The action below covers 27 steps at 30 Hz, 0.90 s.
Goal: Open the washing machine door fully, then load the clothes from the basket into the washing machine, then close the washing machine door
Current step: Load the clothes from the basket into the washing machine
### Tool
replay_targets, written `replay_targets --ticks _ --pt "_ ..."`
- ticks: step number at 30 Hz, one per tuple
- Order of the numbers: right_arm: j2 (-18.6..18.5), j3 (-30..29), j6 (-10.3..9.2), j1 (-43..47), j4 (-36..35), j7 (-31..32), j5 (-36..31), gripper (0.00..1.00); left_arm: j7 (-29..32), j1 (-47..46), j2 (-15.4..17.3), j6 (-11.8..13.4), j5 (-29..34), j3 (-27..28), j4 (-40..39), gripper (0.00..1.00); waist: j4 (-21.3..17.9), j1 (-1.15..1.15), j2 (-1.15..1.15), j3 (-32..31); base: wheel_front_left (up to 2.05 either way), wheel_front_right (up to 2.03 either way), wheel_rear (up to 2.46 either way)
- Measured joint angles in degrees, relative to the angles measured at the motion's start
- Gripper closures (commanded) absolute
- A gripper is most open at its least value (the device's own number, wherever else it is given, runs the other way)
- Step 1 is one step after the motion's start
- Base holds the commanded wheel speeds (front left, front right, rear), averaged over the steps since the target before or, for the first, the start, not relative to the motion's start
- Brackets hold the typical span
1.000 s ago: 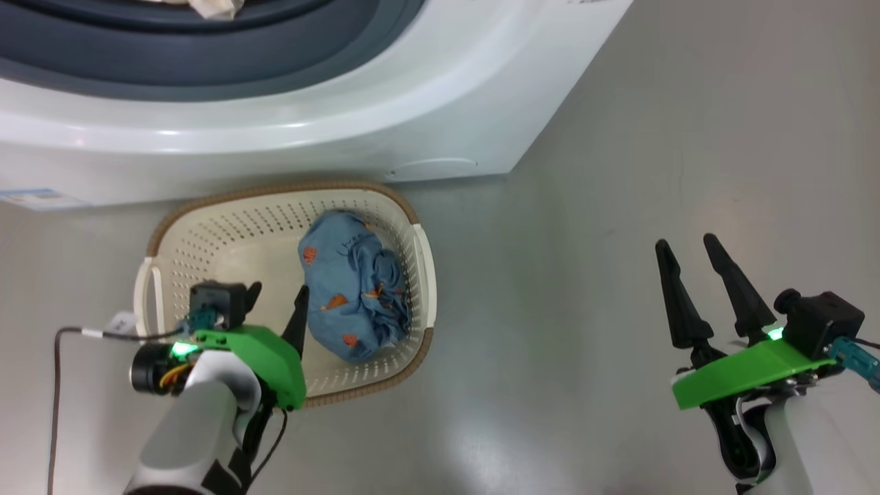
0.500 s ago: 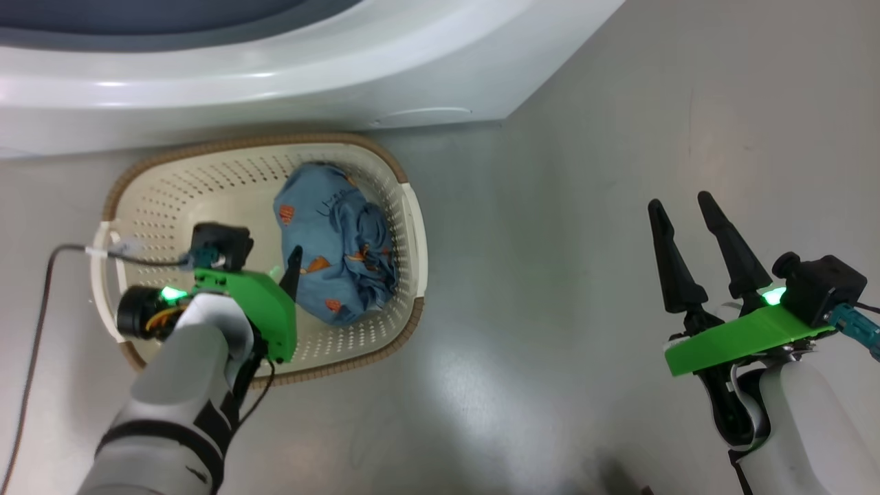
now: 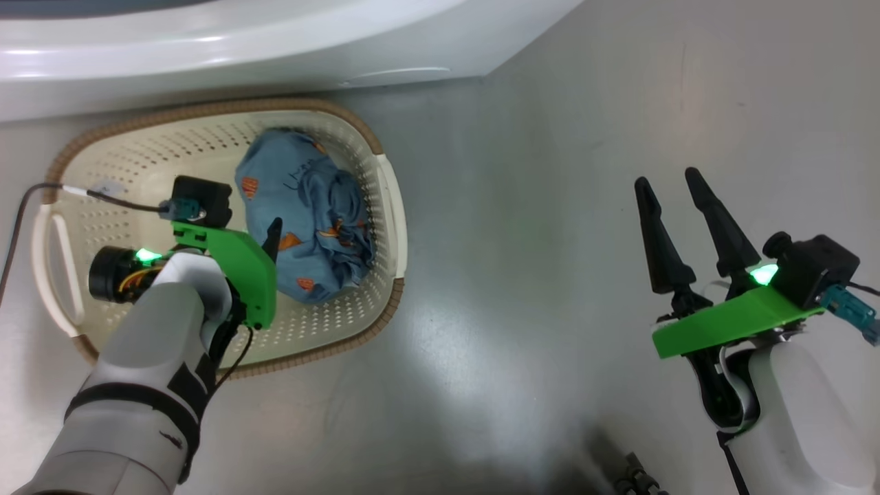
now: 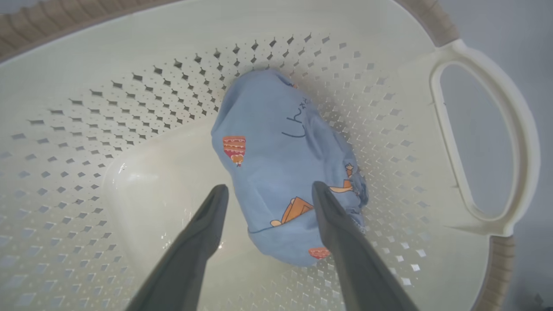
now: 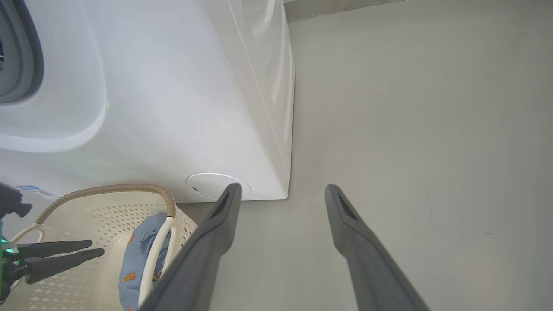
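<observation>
Left gripper point(image 4: 270, 188), its jaws held wide apart and nothing yet gripped, is pictured low inside the basket point(image 3: 206, 110), with the two dark fingers set either side of the near end of the clothes point(image 4: 268, 142), a bundled blue garment with orange prints. Whether the fingertips touch the fabric cannot be told. The bundle is lodged against the basket's right-hand wall, and the basket is stood on the grey floor point(image 3: 515, 240) just in front of the washing machine point(image 3: 240, 48).

A poor pick is judged the main risk: if only a loose fold is pinched, the garment could be dropped on the way to the drum. Should the fingers be driven too deep, a tip could be caught in the perforated plastic and the light basket dragged or tipped.

The left forearm point(image 3: 158, 330) is extended from the lower left over the basket's near rim, the wrist angled down so that the fingers are aimed into it. The right gripper point(image 3: 667, 177) is held open and empty over bare floor, well apart from the basket.
</observation>
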Motion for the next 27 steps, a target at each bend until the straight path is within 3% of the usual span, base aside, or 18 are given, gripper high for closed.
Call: replay_targets --ticks 27 --pt "1.5 3.3 0.0 -3.3 -1.5 -0.1 0.1 0.0 0.5 -3.7 3.6 0.0 -8.4 -7.3 1.5 0.0 -4.7 0.0 0.0 6.8 0.0 0.0 0.0"
